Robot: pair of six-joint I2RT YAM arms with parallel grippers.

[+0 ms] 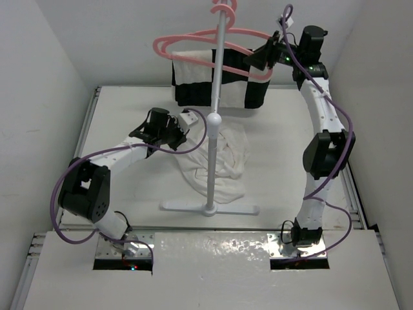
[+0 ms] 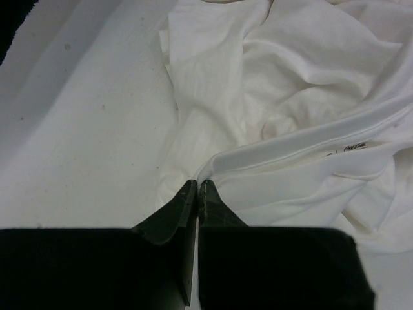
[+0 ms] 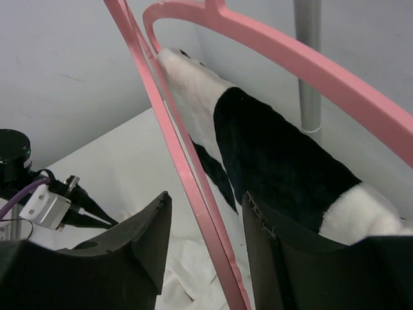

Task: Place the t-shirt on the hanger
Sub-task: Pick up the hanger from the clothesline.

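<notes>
White table (image 1: 129, 116), white walls (image 1: 58, 58) close round. Count: one stand (image 1: 213, 129), one checkered cloth (image 3: 271, 148) on its pink hanger (image 3: 310, 64), one bare hanger (image 3: 187, 161), one t-shirt (image 1: 229, 165) heaped at the stand's foot. My left gripper (image 2: 197, 187) pressed together at the shirt's edge; my right gripper (image 3: 206, 197) spread astride the bare hanger

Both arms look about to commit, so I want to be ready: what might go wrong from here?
The right gripper straddles a pink hanger bar, one finger close beside the checkered cloth; closing could catch that cloth too. The left gripper is shut at the very edge of the t-shirt; so small a hold, if any, may slip on lifting.
</notes>
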